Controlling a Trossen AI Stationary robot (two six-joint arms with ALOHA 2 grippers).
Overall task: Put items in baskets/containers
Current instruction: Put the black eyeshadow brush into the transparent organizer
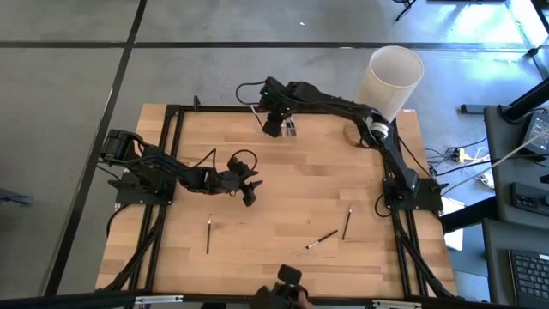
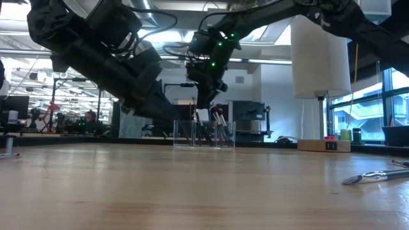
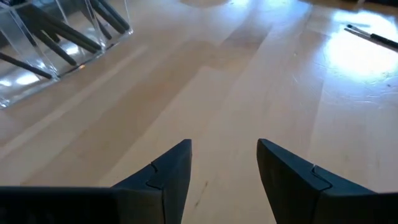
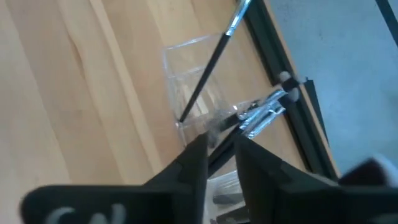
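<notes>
The clear holder (image 1: 291, 130) stands at the table's far middle, with several dark-handled brushes leaning in it (image 4: 214, 53); it also shows in the low view (image 2: 204, 134) and the left wrist view (image 3: 56, 43). My right gripper (image 4: 222, 155) hovers just above the holder, pointing steeply down, its fingers a little apart around one brush (image 4: 261, 115). My left gripper (image 1: 250, 190) is open over bare wood at mid-table and holds nothing (image 3: 224, 168). Three brushes lie flat on the near table (image 1: 208, 233), (image 1: 322, 239), (image 1: 346, 222). My right gripper has a brush's dark handle (image 4: 219, 150) in the gap between its two fingers, which come from above and slant down. The gap is wider than the handle. The silvery ferrule (image 4: 268, 111) lies over the holder's rim. Whether either finger touches the handle I cannot tell.
A tall white cylinder (image 1: 390, 81) on a tan base (image 2: 323, 145) stands at the far right corner. A black frame (image 1: 171, 172) edges the wooden top. Cables trail from both arms. Bare wood lies between the left gripper and the loose brushes.
</notes>
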